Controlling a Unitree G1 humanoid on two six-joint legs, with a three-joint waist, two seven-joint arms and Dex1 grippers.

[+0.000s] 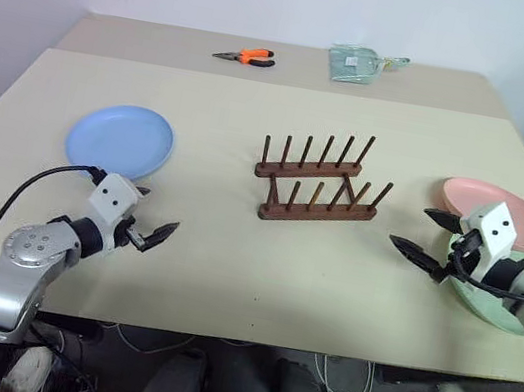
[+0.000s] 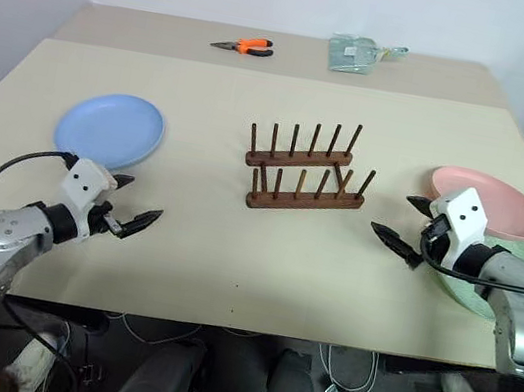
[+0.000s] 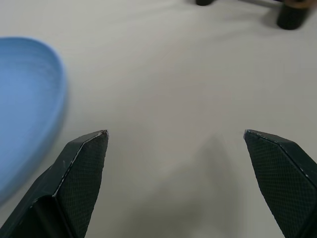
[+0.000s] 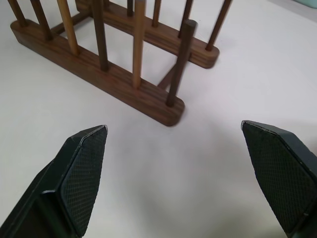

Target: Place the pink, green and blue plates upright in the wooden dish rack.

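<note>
Both arms reach in low from the near corners, the left hand (image 1: 153,231) and right hand (image 1: 425,235) each angled inward toward the middle with fingers spread wide and holding nothing. The wooden dish rack (image 1: 317,180) stands empty at the centre of the surface (image 1: 227,281), the blue plate (image 1: 121,140) flat at left just beyond the left hand. At right the pink plate (image 1: 503,213) seems to overlap the green plate (image 1: 488,297), behind the right arm; orange pliers (image 1: 246,55) and a clear packet (image 1: 356,64) lie far back.
</note>
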